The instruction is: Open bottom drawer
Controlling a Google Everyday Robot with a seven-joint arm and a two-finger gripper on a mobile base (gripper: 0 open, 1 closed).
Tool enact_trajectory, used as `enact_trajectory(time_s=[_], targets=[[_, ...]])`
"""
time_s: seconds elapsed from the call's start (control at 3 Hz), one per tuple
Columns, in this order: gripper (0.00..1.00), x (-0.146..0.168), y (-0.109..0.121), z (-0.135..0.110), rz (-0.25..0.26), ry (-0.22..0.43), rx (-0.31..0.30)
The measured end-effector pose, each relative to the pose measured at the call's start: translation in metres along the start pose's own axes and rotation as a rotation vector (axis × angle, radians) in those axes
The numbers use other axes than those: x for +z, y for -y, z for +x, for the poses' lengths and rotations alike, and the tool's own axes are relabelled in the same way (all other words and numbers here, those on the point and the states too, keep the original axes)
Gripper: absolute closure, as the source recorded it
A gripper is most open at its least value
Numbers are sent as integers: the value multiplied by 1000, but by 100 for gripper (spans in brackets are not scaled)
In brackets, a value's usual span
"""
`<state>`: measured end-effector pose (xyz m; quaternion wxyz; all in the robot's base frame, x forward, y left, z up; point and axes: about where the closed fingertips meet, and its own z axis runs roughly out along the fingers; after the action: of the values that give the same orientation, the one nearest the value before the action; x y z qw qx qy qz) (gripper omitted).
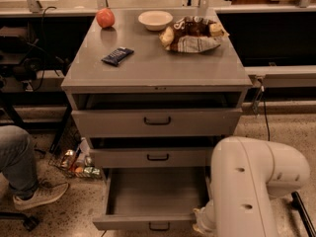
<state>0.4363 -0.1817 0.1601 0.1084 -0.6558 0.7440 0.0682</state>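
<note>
The bottom drawer (pixel 148 201) of the gray cabinet (pixel 158 73) is pulled far out toward me, and its inside looks empty. Its slim front (pixel 123 223) lies at the lower edge of the view, with the small black loop handle (pixel 159 226) at its centre. My white arm (pixel 247 186) fills the lower right and reaches down to the drawer's front right corner. My gripper shows there. The medium drawer (pixel 158 157) and the tall drawer (pixel 158 121) above stand slightly ajar.
On the cabinet top lie an apple (pixel 105 18), a bowl (pixel 155 19), a snack bag (pixel 192 33) and a dark bar (pixel 117 56). A person's leg and shoe (pixel 29 181) are on the left. Cans (pixel 79 164) lie in a wire basket beside the cabinet.
</note>
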Motion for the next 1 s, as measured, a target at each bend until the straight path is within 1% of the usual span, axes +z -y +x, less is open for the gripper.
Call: enact_trajectory(time_s=[0.33, 0.67, 1.0], targets=[[84, 0, 2, -1, 0, 0, 0], [60, 1, 1, -1, -2, 0, 0], [29, 3, -1, -1, -6, 1, -1]])
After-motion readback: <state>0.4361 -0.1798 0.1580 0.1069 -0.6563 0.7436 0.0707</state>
